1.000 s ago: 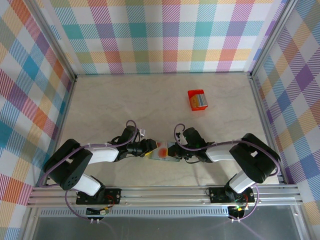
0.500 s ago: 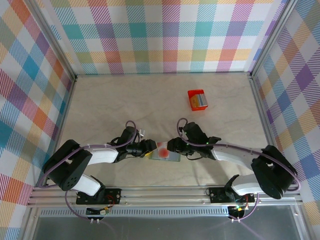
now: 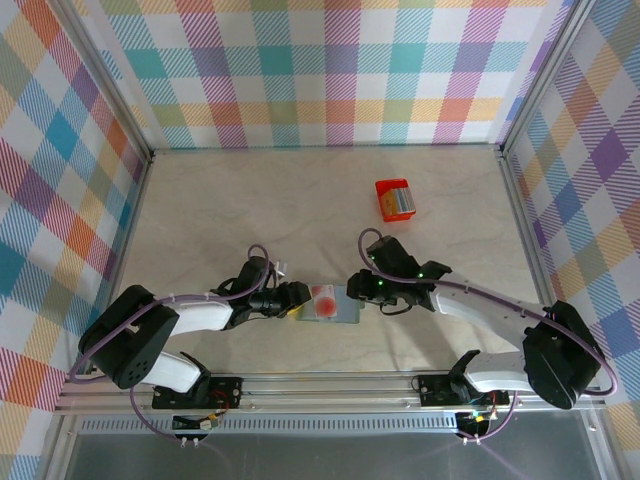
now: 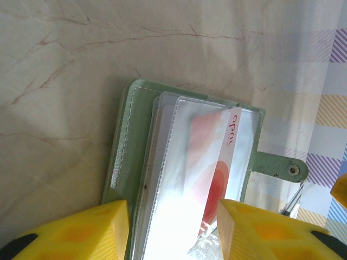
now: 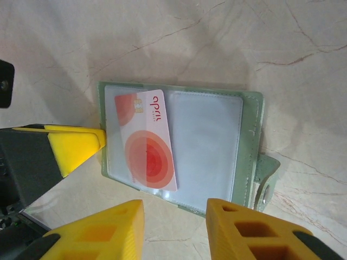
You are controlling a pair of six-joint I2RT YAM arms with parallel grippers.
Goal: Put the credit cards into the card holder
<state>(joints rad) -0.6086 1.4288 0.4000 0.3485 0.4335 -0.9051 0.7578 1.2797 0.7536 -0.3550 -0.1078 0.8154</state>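
As things lie, one card is partly placed and the rest of the job is open.

Nearest me, at the bottom of the right wrist view, my right tool [image 5: 174, 216] is released. Its jaws are apart with nothing between them, just short of the card holder [image 5: 206, 135].

My left tool [image 4: 172, 222] straddles the holder's opposite edge, jaws apart. One finger [image 5: 76, 146] touches the rim. I cannot tell whether it is grasping or merely pinning.

The holder lies open and flat on the tabletop [image 3: 250, 210], low centre of the top view. In the right wrist view its long axis runs left to right, with the tab [image 5: 265, 187] at lower right.

On its left page is a white credit card [image 5: 147, 146] with red discs. Its long axis runs roughly top to bottom, lower end leaning right, slightly skewed against the page.

Judgement: the card is not seated square and needs pushing in.

Farthest, upper right of centre in the top view, a small red box [image 3: 383, 200] holds something pale. It may be more cards, but it is too small to tell.
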